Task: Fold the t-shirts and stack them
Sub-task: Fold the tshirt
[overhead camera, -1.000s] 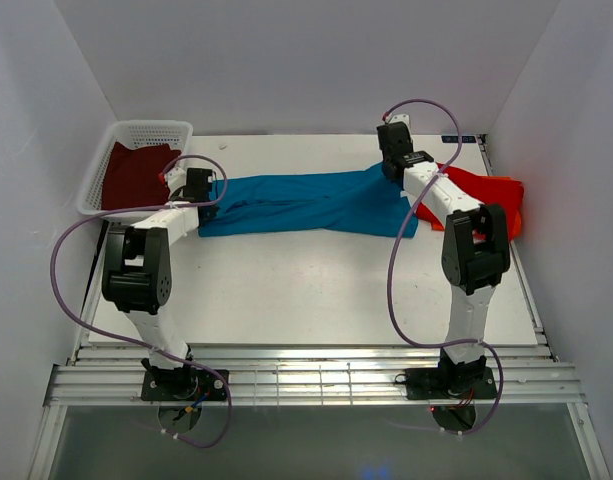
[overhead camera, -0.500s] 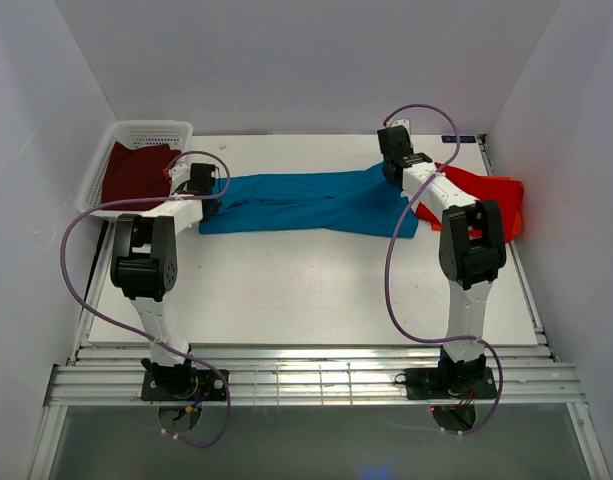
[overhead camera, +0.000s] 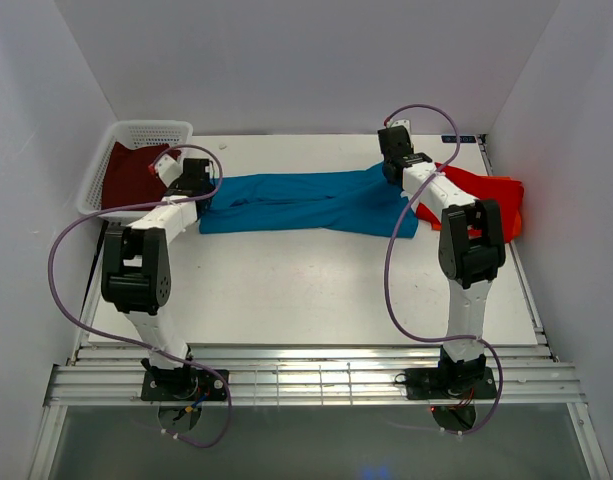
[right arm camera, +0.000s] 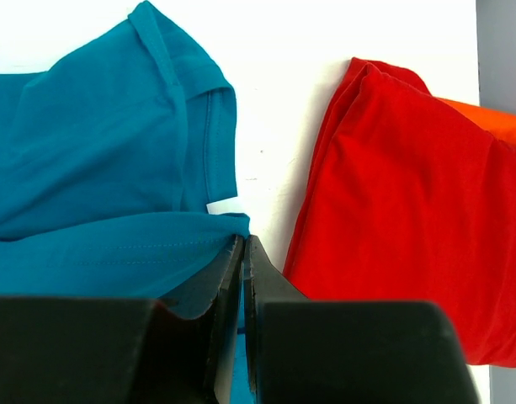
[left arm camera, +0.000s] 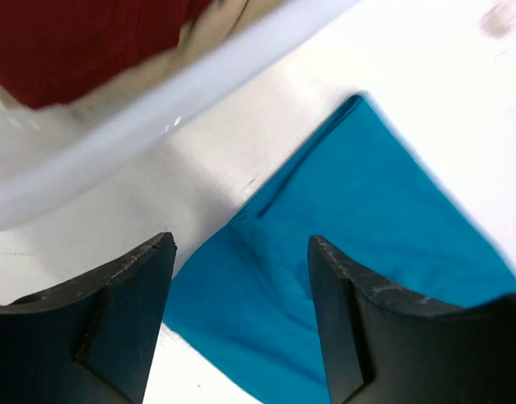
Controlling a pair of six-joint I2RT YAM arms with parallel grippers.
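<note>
Your blue shirt (overhead camera: 306, 203) lies stretched left-to-right across the far tabletop (overhead camera: 316, 290), its left end just under your wide-open, empty left gripper (left arm camera: 241, 248), its right end pinched in your closed right gripper (right arm camera: 243, 241), beside the red shirt (right arm camera: 392, 210).

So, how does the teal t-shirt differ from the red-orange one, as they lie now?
The teal t-shirt lies stretched long across the table; the red-orange t-shirt sits bunched compactly at the right edge. The right gripper is shut on the teal t-shirt's edge; nothing grips the red-orange t-shirt. Both are plain cloth, lying outside the basket.
</note>
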